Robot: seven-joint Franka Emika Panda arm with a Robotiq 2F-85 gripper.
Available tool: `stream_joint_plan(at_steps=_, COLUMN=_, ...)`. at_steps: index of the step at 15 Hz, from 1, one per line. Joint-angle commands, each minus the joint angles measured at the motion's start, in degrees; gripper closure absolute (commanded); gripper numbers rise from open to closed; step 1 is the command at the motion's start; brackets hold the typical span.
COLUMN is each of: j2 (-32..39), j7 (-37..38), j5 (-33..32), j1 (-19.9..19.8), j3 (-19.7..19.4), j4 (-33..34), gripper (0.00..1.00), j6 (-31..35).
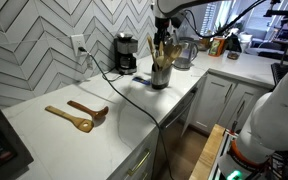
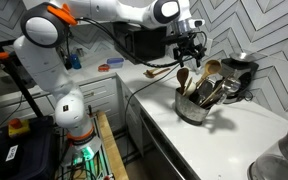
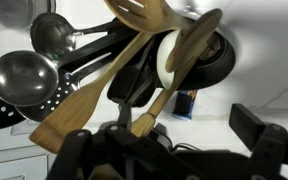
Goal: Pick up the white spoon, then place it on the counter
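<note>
1. The gripper is hovering right above the utensil crock. In the wrist view its jaws are standing wide apart and holding nothing.
2. The white spoon is standing in the crock. Its pale bowl is showing between the wooden spatulas at about 12 o'clock from the fingertips, though the blur is making this a probable reading, not a sure one.
3. The step in hand is looking like the descent for the grasp. The jaws are needing to shift toward 12 o'clock and straddle only the white spoon, closing below its bowl where the wood is leaving a gap.
4. The metal ladles are crowding in at 10 o'clock, so a straight vertical drop and a slow, upright lift are seeming wisest to avoid dragging neighbours out or tipping the crock.
5. The counter is offering its widest open room at 8 o'clock from the crock, short of the two brown wooden spoons.
6. The coffee maker at 10 o'clock, the kettle at 2 o'clock and the counter's front edge at 5 o'clock are closing in the other sides. A black cable is crossing the surface between the crock and that open room.
</note>
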Motion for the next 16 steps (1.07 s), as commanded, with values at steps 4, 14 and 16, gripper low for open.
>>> stream_joint_plan(at_steps=4, j2=3.61, j7=5.67, j5=-0.54, j1=-0.65, j3=0.12, j4=-0.43, gripper=0.0, j6=-0.19)
stream_joint_plan(at_steps=14, j2=6.08, j7=9.32, j5=0.16, j1=-2.37, j3=-1.32, j4=-2.05, gripper=0.18, j6=2.8)
stream_joint_plan(at_steps=16, j2=6.34, j7=9.57, j5=0.28, j1=-2.51, j3=-1.42, j4=-2.35, gripper=0.28, j6=3.58)
